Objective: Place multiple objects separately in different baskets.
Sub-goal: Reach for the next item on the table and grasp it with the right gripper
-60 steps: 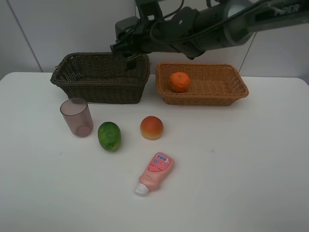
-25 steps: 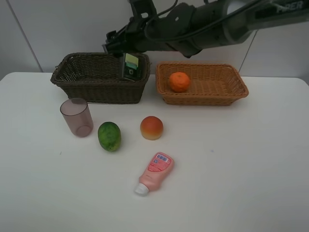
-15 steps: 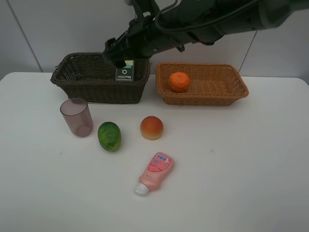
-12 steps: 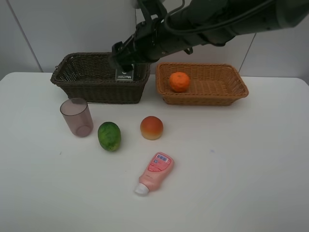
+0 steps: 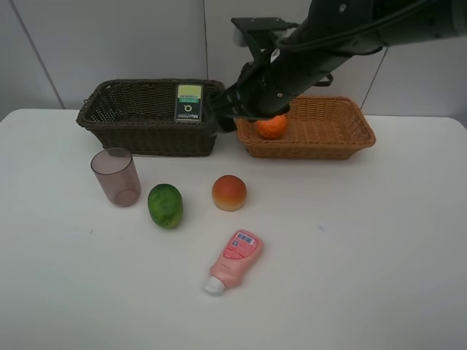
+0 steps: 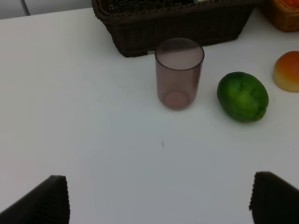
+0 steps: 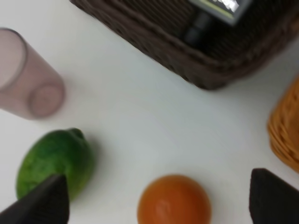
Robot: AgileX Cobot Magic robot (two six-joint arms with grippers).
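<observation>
My right gripper [image 5: 232, 117] is open and empty, above the gap between the dark brown basket [image 5: 139, 131] and the tan basket [image 5: 343, 135]. The dark green-labelled bottle [image 5: 188, 102] stands free in the dark basket's right end. The orange [image 5: 273, 127] lies in the tan basket, partly hidden by my arm. On the table are the mauve cup [image 5: 115, 176], green fruit [image 5: 166, 205], peach-like fruit [image 5: 229, 192] and pink squeeze bottle [image 5: 233, 261]. My left gripper [image 6: 159, 205] is open, near the table's left front, facing the cup [image 6: 179, 73]. It is out of the high view.
The right wrist view [image 7: 159, 200] looks down on the dark basket's corner [image 7: 187, 51], the cup [image 7: 23, 74], the green fruit [image 7: 51, 161] and the peach-like fruit [image 7: 174, 200]. White walls stand behind the baskets.
My right gripper let go of the dark green-labelled bottle in the dark basket and drew back to the right. The bottle stays in the basket. Nothing else moved.
</observation>
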